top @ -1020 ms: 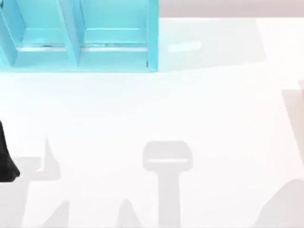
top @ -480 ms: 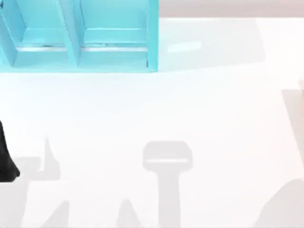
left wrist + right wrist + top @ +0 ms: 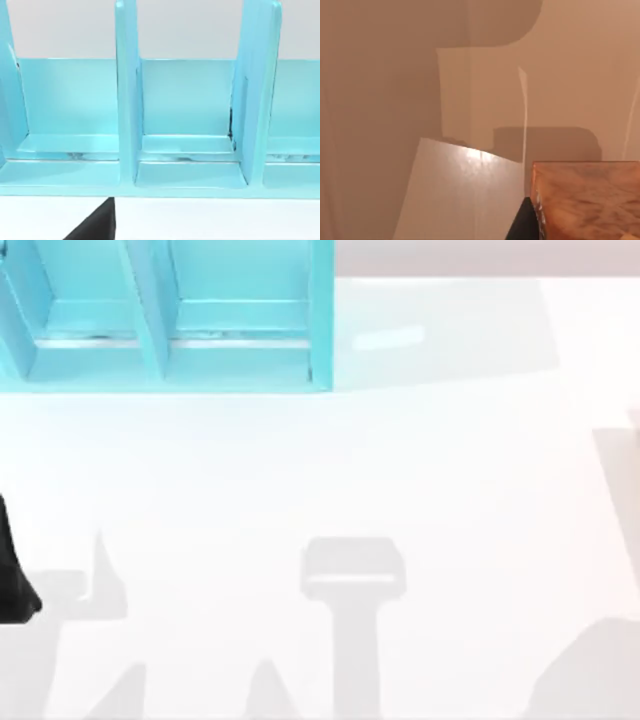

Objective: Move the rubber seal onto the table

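Currently the top view gives the white table (image 3: 330, 470) with the blue shelf (image 3: 170, 340) at its far left, and a dark part of the left arm (image 3: 12, 575) at the left edge. The left wrist view faces the shelf's compartments. The right wrist view carries an orange-brown block (image 3: 587, 200) close to the lens; whether this is the rubber seal cannot be told, so its place is unconfirmed. Finger opening on either arm cannot be told. Risk, as a judgement: with no confirmed sight of the seal, a reach could miss or bump the shelf.
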`<state>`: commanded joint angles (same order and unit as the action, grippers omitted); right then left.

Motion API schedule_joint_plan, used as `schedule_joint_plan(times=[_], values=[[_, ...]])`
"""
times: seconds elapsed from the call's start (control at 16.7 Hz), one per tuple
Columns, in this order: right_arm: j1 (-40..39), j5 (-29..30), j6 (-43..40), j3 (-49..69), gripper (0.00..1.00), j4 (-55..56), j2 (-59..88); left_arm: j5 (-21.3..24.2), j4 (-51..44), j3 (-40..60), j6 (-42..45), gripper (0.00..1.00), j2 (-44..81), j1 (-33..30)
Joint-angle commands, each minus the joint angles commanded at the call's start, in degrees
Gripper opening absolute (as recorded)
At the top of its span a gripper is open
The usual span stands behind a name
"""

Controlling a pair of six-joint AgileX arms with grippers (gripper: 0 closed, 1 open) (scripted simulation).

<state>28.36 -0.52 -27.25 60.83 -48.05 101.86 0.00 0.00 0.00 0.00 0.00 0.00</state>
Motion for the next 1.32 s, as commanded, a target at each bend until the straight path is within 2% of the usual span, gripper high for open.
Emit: schedule_joint_plan(times=[0.18, 0.42, 0.78, 1.32], values=[[-3.23, -2.36, 3.98, 3.88, 0.00, -5.01, -3.83, 0.00, 0.00, 0.00, 0.00, 1.00, 0.00, 0.00], [-13.01, -4.54, 13.12, 11.24, 0.00, -15.71, -10.20, 0.00, 0.00, 0.00, 0.00, 1.00, 0.00, 0.00], [-26.41, -0.42, 26.75, 17.36, 0.00, -30.06, -13.56, 0.00, 0.00, 0.00, 0.00, 1.00, 0.00, 0.00], [-28.79, 0.29, 28.64, 17.93, 0.00, -31.50, -12.66, 0.00, 0.00, 0.00, 0.00, 1.00, 0.00, 0.00]])
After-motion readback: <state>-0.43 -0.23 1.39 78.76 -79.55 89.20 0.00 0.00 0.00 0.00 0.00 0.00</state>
